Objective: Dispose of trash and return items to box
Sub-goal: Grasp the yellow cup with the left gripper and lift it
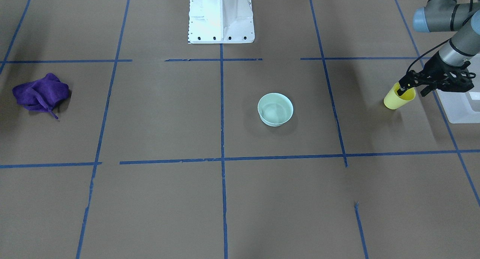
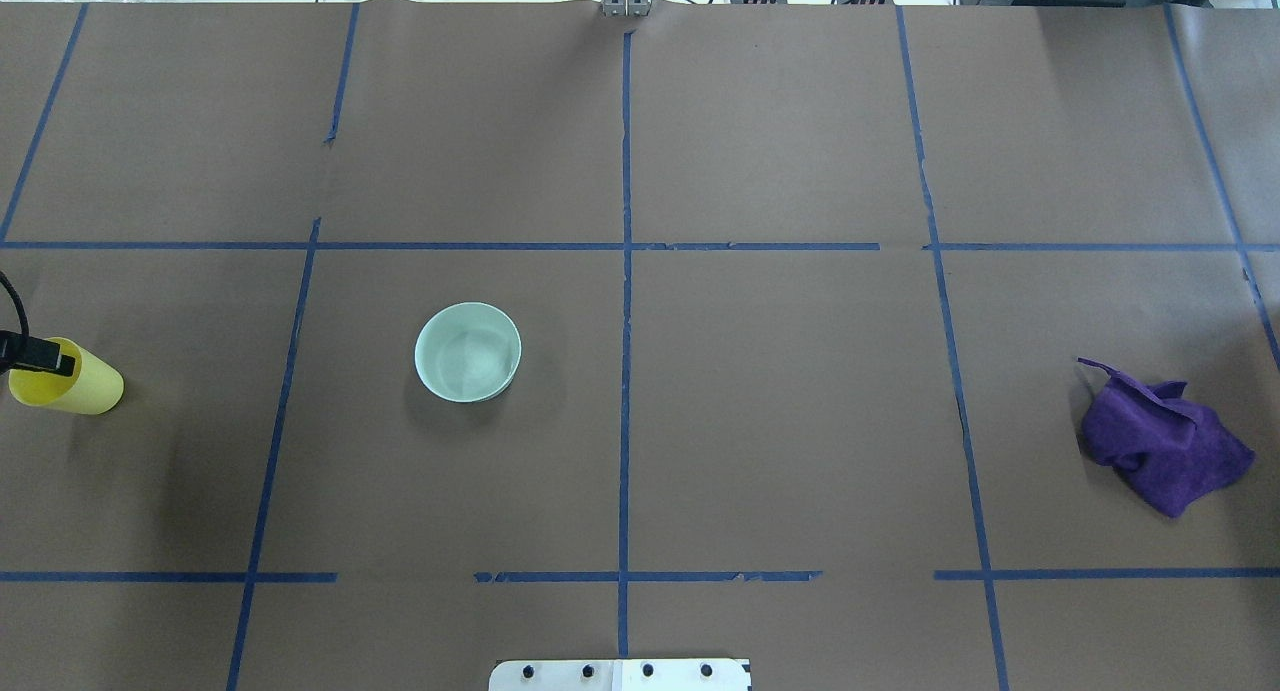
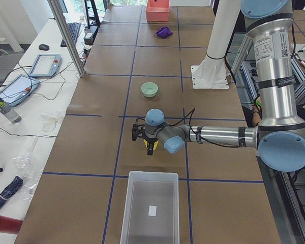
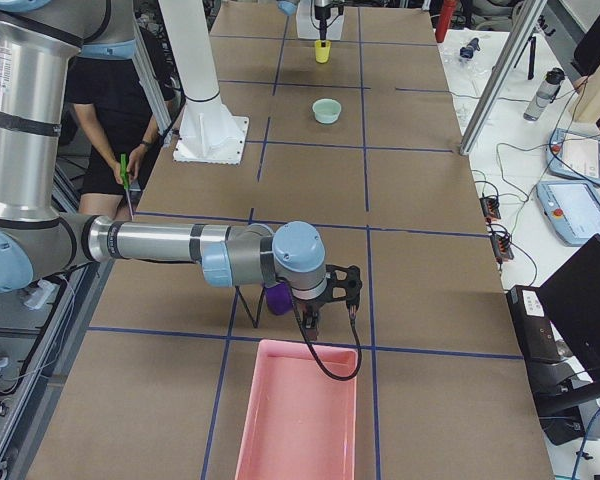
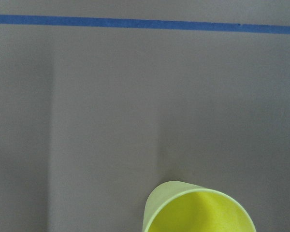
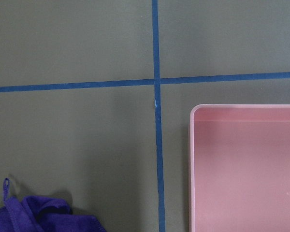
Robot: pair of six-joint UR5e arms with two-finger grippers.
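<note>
in the front-facing view the yellow cup [image 1: 398,96] has the left hand still open at its rim, one finger inside, with the box [image 1: 459,108] just beside it. in the right side view the right hand [image 4: 330,300] is seen over a purple cloth [image 4: 278,298]; its grip cannot be told.

No text can be read anywhere. The bin [image 3: 150,209] carries a small white label [image 3: 152,210], blank at this size. The left arm's upright tube [image 3: 272,60] bears a sticker [image 3: 272,47] with small print, too fine to make out. The cup and bowl are plain.
</note>
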